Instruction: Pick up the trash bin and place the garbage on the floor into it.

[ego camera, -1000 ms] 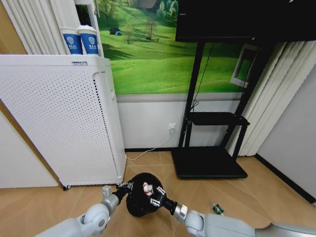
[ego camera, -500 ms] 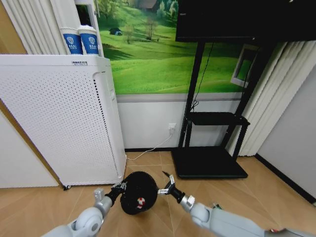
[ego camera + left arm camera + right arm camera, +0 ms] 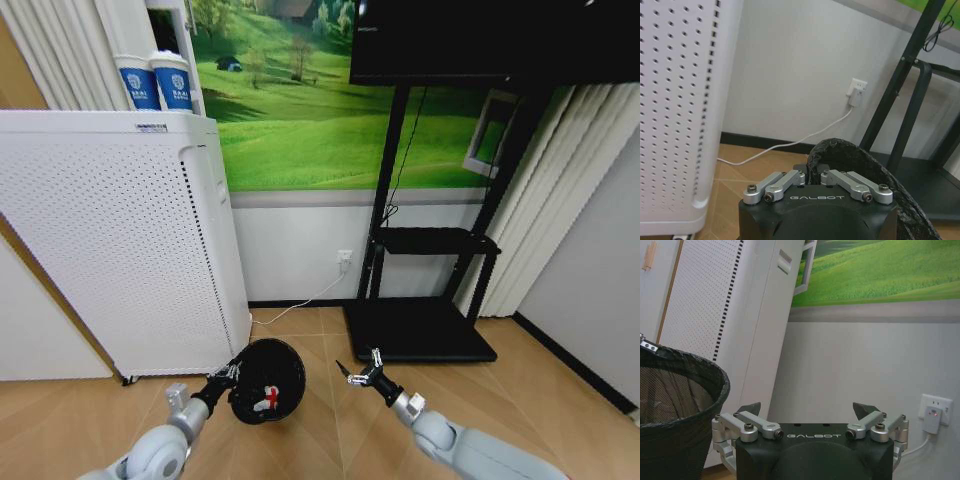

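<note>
The left gripper (image 3: 226, 378) holds the trash bin (image 3: 266, 381) by its rim, jaws closed on the edge, low above the floor beside the white appliance (image 3: 110, 240). The bin is tilted, so I think the red-and-white wrapper (image 3: 264, 402) inside can slide out, or the rim can slip from such a thin grip. The right gripper (image 3: 362, 376) hangs just beside the bin with jaws wide and empty. I count one bin, one wrapper in it, two paper cups (image 3: 152, 81) on the appliance
</note>
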You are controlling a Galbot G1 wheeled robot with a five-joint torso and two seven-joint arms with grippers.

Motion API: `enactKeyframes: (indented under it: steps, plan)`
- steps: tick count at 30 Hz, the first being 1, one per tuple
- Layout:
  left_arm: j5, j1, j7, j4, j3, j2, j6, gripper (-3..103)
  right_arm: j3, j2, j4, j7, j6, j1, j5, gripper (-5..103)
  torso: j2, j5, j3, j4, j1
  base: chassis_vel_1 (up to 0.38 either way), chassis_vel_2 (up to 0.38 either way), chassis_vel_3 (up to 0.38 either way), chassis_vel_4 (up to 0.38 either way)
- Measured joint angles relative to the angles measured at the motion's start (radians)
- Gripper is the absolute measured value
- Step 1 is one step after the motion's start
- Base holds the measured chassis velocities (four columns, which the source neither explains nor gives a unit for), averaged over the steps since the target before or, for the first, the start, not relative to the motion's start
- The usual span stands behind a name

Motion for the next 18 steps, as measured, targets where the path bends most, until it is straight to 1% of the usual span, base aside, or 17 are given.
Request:
enactKeyframes:
  steps: [4,9,11,12,13,14,15,17,18]
  plan:
    - [0.014,0.050,0.006,-0.014,-0.022,-0.007,0.000,7,0.011,-0.012,0.000,-0.001,0.000,-0.011,0.000,100,0.000,-0.0005,0.000,0.0000,0.000,-0.218,-0.225,0.225,0.219]
    - [0.022,0.066,0.007,-0.020,-0.029,-0.015,0.000,7,0.006,-0.012,0.007,0.000,0.000,-0.009,-0.002,100,0.000,-0.0003,0.000,-0.0004,0.000,-0.269,-0.281,0.276,0.285]
    - [0.026,0.071,0.006,-0.023,-0.032,-0.019,-0.001,7,0.002,-0.008,0.008,0.013,0.000,-0.008,-0.019,100,0.000,-0.0004,0.000,0.0000,0.000,-0.316,-0.324,0.335,0.332]
    - [0.026,0.081,0.002,-0.029,-0.039,-0.024,-0.001,7,-0.002,-0.004,0.008,0.042,0.000,-0.008,-0.048,100,0.000,-0.0007,0.000,-0.0004,0.000,-0.353,-0.342,0.335,0.332]
    - [0.027,0.091,0.000,-0.033,-0.046,-0.027,-0.001,7,-0.006,-0.002,0.010,0.061,0.000,-0.008,-0.063,100,0.000,0.0002,0.000,-0.0003,0.000,-0.353,-0.342,0.339,0.350]
    - [0.031,0.116,-0.002,-0.042,-0.066,-0.032,-0.001,7,-0.025,-0.002,0.019,0.085,0.000,-0.009,-0.082,100,0.000,0.0001,0.000,-0.0005,0.000,-0.336,-0.306,0.340,0.337]
    - [0.035,0.135,-0.002,-0.046,-0.081,-0.035,-0.001,7,-0.042,-0.002,0.021,0.096,0.000,-0.008,-0.090,100,0.000,-0.0008,0.000,-0.0005,0.000,-0.287,-0.321,0.340,0.337]
    - [0.037,0.155,-0.002,-0.051,-0.096,-0.038,-0.001,7,-0.061,0.001,0.020,0.105,0.000,-0.005,-0.094,100,0.000,-0.0010,0.000,-0.0005,0.000,-0.287,-0.321,0.307,0.305]
    - [0.038,0.164,-0.001,-0.054,-0.105,-0.039,-0.001,7,-0.077,0.004,0.016,0.110,0.000,-0.001,-0.095,100,0.000,-0.0006,0.000,-0.0009,0.000,-0.287,-0.253,0.273,0.273]
